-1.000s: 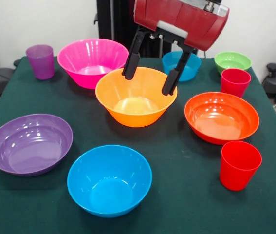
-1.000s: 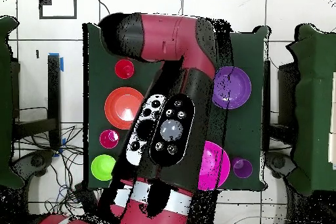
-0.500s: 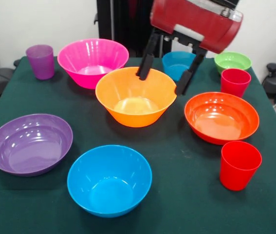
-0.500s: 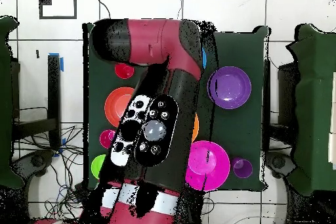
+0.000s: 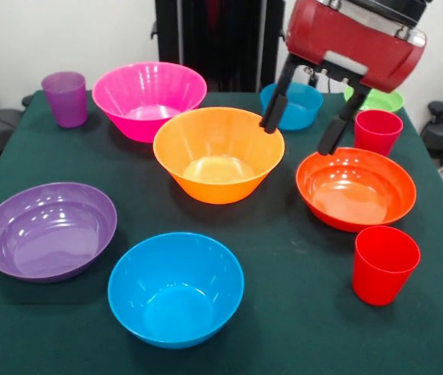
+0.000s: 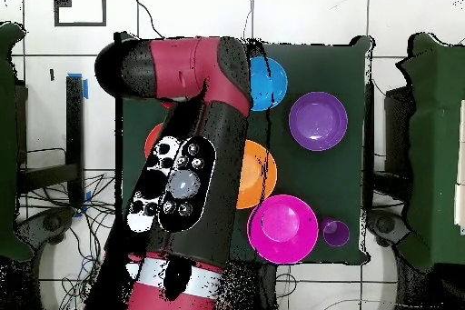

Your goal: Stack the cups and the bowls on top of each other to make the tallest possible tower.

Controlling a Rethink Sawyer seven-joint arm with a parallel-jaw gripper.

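The claw (image 5: pixel 305 134), spread wide and empty, has travelled sideways from above the orange bowl (image 5: pixel 218 154) to hang between it and the red-orange bowl (image 5: pixel 355 187). No tower exists: every bowl and cup, including the red cup (image 5: pixel 385 263), stands separately on the worktop (image 5: pixel 284 312), so stacking is not begun and the red-orange bowl seems the likely target

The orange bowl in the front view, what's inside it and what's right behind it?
The orange bowl is empty. Behind it stand the pink bowl and a small blue bowl; the open gripper hangs above its right rim, partly covering the blue bowl.
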